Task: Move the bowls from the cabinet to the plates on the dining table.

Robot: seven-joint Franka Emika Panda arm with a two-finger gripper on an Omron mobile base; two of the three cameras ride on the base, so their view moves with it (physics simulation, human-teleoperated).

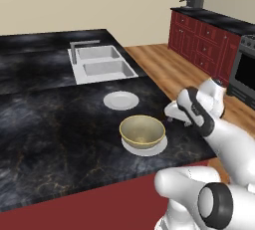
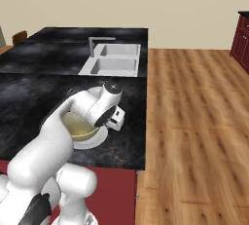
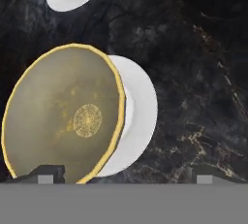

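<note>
The tool (image 3: 123,174) stands with its jaws spread wide and nothing between them; its two small dark fingertips (image 3: 46,173) rise at the bottom of the hand view, one over the rim of the bowl and the other over bare stone. In the left base view the tool (image 1: 175,116) hangs just beside the bowl, off its right side, above the surface.

The deep, round, olive-tan ceramic bowl (image 3: 65,116) has a thin tan-gold rim and a gold circular medallion at the bottom of its glazed, faintly mottled inside. It holds nothing. It sits upright on a small flat round white plate (image 3: 140,121), off-centre, so that a smooth crescent of plate shows on one side. From the left base view the bowl (image 1: 142,130) covers most of that plate (image 1: 152,149).

A second small flat white plate (image 1: 121,100) lies bare, near the first and apart from it, toward the sink.

Both plates rest on the wide surface of black marble (image 1: 50,124), glossy, with grey clouding and faint gold veins. Further back, a white double-basin sink (image 1: 102,64) with a squared grey metal faucet (image 1: 79,49) is set into it. Dark red panelled drawers (image 1: 199,40) with small knobs line the far wall, over a wooden plank floor (image 2: 194,121).
</note>
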